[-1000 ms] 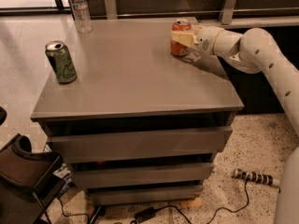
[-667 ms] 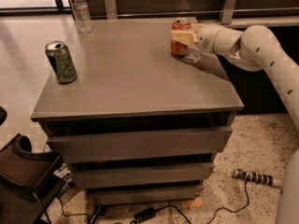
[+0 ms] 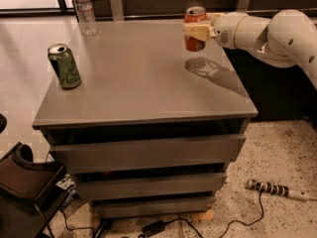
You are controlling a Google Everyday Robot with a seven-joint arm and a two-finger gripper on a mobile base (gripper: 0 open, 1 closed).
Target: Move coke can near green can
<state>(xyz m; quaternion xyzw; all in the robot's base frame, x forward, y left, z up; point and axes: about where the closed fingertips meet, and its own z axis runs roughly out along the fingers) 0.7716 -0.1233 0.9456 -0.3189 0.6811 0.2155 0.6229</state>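
The gripper (image 3: 197, 32) grips the coke can (image 3: 195, 17) upright above the grey table (image 3: 148, 88), fingers closed across its middle, and the can's shadow falls on the tabletop below. The green can (image 3: 64, 66) stands well apart near the table's left edge. A clear water bottle (image 3: 85, 9) stands at the back left corner.

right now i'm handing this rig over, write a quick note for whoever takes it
Gripper: shut on the coke can, over the far right part of the table.
Coke can: upright in the gripper and off the table top, with its shadow on the surface just below.
Green can: upright near the table's front left corner, far from the coke can.
Water bottle: standing at the back left, not part of the job.
Done: the coke can is grasped and raised.
Left: carry it across to the left, set it down beside the green can without knocking it, then release.
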